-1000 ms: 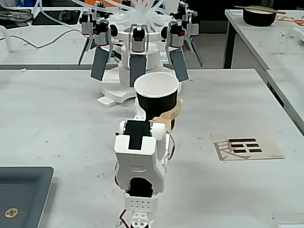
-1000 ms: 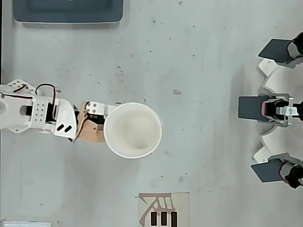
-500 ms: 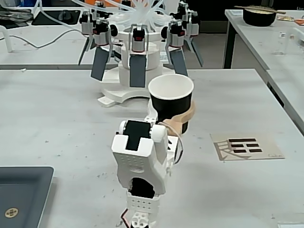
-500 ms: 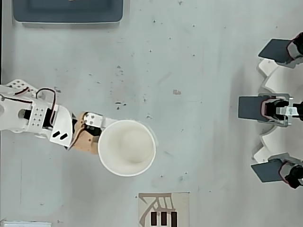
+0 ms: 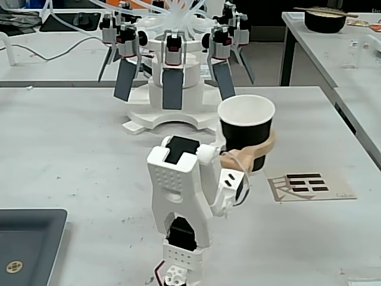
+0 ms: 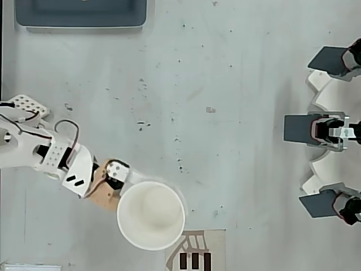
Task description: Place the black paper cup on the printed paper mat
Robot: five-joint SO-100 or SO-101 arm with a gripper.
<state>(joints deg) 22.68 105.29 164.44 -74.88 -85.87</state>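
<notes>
The black paper cup (image 5: 246, 137) with its white rim and white inside (image 6: 150, 214) is held upright in the air, clear of the table. My gripper (image 5: 250, 150) is shut on the cup, its tan finger (image 5: 253, 151) wrapped round the black wall. The printed paper mat (image 5: 309, 183) lies flat on the table, to the right of the cup and lower in the fixed view. In the overhead view the cup's rim overlaps the left corner of the mat (image 6: 198, 250) at the bottom edge. The fingertips are hidden under the cup in the overhead view.
A white carousel stand (image 5: 174, 77) with dark hanging plates stands behind the cup, and shows at the right edge in the overhead view (image 6: 333, 130). A dark grey tray (image 5: 27, 244) lies at the front left. A dark bowl with chopsticks (image 5: 325, 19) sits on another table.
The arm has swung the cup to the right in the fixed view, downward in the overhead view, from the table's middle towards the mat. The grip has stayed shut.
</notes>
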